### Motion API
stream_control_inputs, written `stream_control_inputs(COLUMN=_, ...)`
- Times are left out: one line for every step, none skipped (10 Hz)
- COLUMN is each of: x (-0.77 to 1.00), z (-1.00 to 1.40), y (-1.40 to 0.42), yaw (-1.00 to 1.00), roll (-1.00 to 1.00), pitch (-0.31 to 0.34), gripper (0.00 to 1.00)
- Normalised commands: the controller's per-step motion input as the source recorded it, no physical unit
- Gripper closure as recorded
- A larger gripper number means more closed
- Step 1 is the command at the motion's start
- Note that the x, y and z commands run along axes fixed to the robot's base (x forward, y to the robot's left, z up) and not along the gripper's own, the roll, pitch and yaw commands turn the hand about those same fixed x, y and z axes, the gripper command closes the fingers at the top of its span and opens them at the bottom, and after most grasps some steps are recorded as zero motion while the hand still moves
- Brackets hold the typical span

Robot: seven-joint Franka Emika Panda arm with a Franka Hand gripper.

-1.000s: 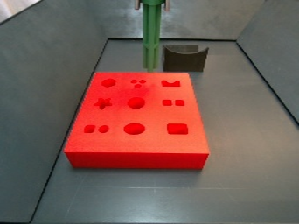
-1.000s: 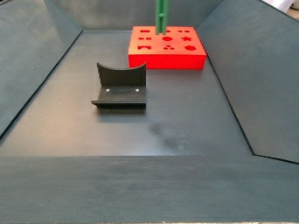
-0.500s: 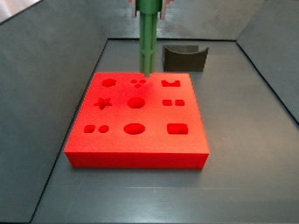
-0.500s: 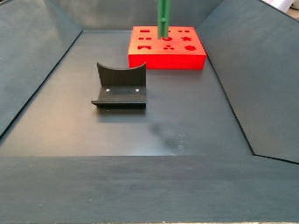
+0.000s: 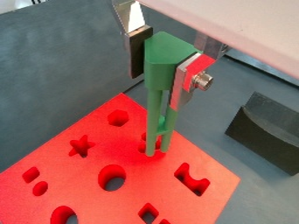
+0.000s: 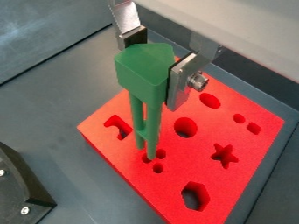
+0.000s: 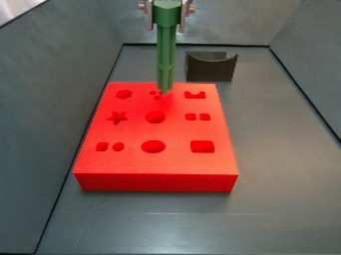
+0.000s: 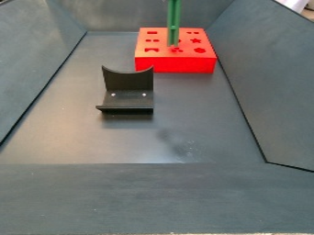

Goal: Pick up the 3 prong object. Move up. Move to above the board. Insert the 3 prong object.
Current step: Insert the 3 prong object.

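The 3 prong object (image 7: 164, 50) is a tall green peg and hangs upright in my gripper (image 7: 167, 8) at the top of a side view. The gripper is shut on its blocky top in both wrist views (image 5: 163, 66) (image 6: 156, 66). The prongs (image 6: 142, 131) reach down towards the three small dot holes at the far middle of the red board (image 7: 156, 164). I cannot tell how close the tips are. The board also shows in a wrist view (image 5: 65, 179) and a side view (image 8: 196, 62), with the peg (image 8: 173, 20) above it.
The dark grey curved holder (image 7: 210, 67) stands empty on the floor behind the board, and shows in a side view (image 8: 125, 90) and in a wrist view (image 5: 267, 131). Sloped grey walls (image 8: 43, 83) enclose the floor.
The gripper has lowered the peg over the three small dots, and the prong tips have come down to just above the board's top.
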Motion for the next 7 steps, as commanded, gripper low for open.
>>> stream_control_inputs(x=0.0, z=-0.09, y=0.01, yaw=0.0, roll=0.06, pitch=0.0, gripper=1.0)
stream_control_inputs(x=0.0, z=-0.05, y=0.02, yaw=0.0, roll=0.04, pitch=0.0, gripper=1.0)
stream_control_inputs(x=-0.08, z=-0.08, y=0.07, yaw=0.0, roll=0.05, pitch=-0.003, gripper=1.0)
stream_control_inputs(x=-0.09, z=-0.08, y=0.06, yaw=-0.01, roll=0.05, pitch=-0.004, gripper=1.0)
stream_control_inputs(x=-0.07, z=-0.07, y=0.07, yaw=0.0, roll=0.01, pitch=-0.01, gripper=1.0)
stream_control_inputs(x=-0.09, z=-0.09, y=0.08, yaw=-0.01, roll=0.02, pitch=-0.023, gripper=1.0)
stream_control_inputs(x=-0.1, z=-0.09, y=0.03, yaw=-0.02, roll=0.03, pitch=-0.026, gripper=1.0)
